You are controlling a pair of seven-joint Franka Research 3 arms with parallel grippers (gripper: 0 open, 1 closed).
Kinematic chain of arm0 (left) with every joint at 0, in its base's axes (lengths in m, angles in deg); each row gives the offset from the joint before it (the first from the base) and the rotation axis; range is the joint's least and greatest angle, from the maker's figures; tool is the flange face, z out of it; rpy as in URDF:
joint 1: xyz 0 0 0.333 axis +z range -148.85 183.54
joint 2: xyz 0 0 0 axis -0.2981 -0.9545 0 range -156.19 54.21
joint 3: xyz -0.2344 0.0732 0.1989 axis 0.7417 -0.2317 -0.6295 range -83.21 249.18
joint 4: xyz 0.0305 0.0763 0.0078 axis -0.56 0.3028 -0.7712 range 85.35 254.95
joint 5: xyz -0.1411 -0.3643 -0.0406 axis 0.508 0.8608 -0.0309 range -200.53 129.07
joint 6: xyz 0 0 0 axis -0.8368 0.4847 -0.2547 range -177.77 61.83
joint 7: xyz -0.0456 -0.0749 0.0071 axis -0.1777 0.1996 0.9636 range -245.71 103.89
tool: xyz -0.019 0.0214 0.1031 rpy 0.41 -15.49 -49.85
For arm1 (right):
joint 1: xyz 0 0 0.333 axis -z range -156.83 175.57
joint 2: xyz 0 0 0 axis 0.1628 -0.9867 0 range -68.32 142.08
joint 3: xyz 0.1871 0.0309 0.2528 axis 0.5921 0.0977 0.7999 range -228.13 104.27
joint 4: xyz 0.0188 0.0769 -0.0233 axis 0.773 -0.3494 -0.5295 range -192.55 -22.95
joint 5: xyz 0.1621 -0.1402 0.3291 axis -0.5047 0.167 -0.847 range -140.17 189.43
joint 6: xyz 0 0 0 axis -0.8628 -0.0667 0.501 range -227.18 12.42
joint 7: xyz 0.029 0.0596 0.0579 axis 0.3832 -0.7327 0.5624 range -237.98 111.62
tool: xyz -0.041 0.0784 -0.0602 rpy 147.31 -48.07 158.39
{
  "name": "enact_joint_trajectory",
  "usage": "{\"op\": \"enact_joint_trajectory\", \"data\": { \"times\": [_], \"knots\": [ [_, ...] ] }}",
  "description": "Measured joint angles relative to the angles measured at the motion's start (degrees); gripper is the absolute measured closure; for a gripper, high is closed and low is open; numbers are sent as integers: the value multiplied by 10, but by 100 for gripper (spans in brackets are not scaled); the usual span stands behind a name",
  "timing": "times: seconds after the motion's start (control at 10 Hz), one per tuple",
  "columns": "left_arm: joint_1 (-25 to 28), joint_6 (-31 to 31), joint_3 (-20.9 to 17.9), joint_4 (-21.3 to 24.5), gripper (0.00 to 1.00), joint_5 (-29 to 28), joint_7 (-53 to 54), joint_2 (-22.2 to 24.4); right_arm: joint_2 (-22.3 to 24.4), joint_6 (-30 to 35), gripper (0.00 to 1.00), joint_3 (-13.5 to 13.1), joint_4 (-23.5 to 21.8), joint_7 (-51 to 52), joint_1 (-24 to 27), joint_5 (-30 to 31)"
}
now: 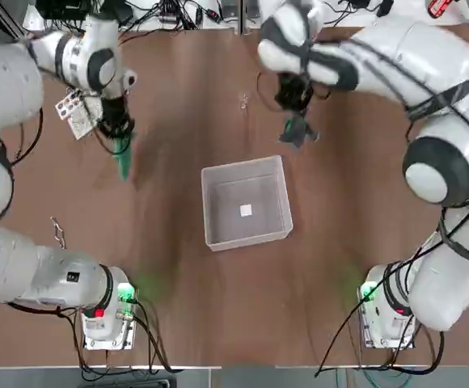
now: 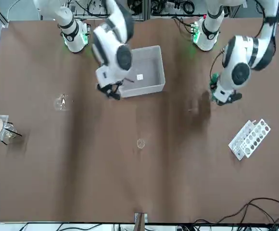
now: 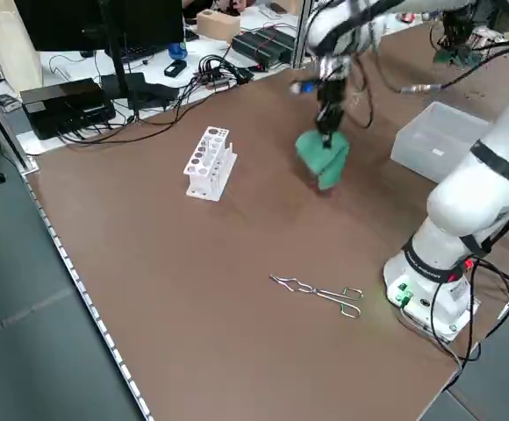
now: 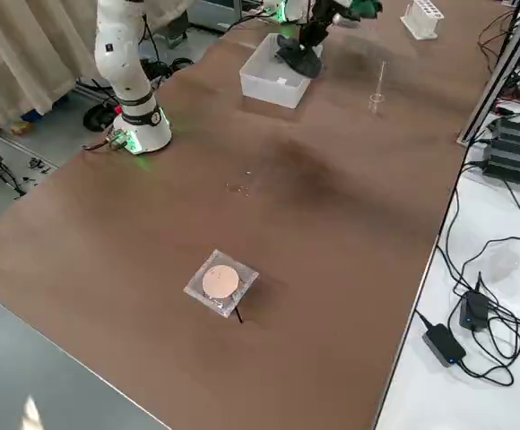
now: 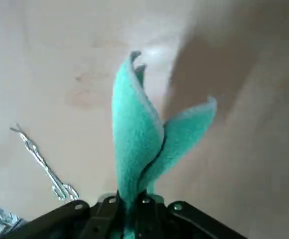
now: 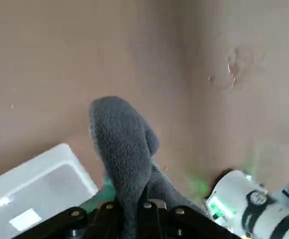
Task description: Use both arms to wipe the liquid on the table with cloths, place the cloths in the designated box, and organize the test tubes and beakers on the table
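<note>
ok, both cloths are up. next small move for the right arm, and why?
Probably lower the right gripper and its grey cloth onto the wet drops: they're unwiped on the table, near the box, and the cloth hangs gripped above the tabletop.

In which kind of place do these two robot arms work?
Probably a robotics laboratory set up for chemistry-style tasks: two jointed robot arms share a big brown table, with a white test tube rack and metal tongs on it.
</note>
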Motion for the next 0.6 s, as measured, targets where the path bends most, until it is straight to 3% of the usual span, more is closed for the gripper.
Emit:
{"op": "enact_joint_trajectory", "data": {
  "times": [0.2,0.4,0.6],
  "knots": [
    [-2,37,100,-51,93,35,-38,4,6,-29,89,-1,-1,148,74,0],
    [-2,33,186,-68,93,74,-66,-3,6,-73,89,-2,-25,280,143,0],
    [-2,-1,270,-70,93,97,-107,-21,20,-169,89,-2,-114,389,213,-1]
  ]
}}
